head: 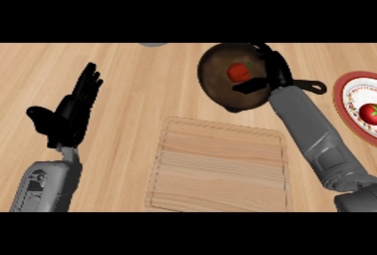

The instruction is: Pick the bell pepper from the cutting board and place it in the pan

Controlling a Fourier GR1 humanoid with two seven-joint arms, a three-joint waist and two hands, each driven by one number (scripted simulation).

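The red bell pepper (238, 71) lies inside the dark round pan (218, 85) at the upper middle of the counter. My right hand (271, 63) grips the pan's right rim, just right of the pepper, tilting the pan. The pan's black handle (315, 86) sticks out to the right behind my forearm. The wooden cutting board (217, 169) lies below the pan with nothing on it. My left hand (74, 104) rests open at the left, fingers up.
A red-rimmed plate (347, 84) holding a tomato (370, 113) sits at the right edge. A grey object (153, 44) peeks in at the top edge. Bare wooden counter stretches between my left hand and the board.
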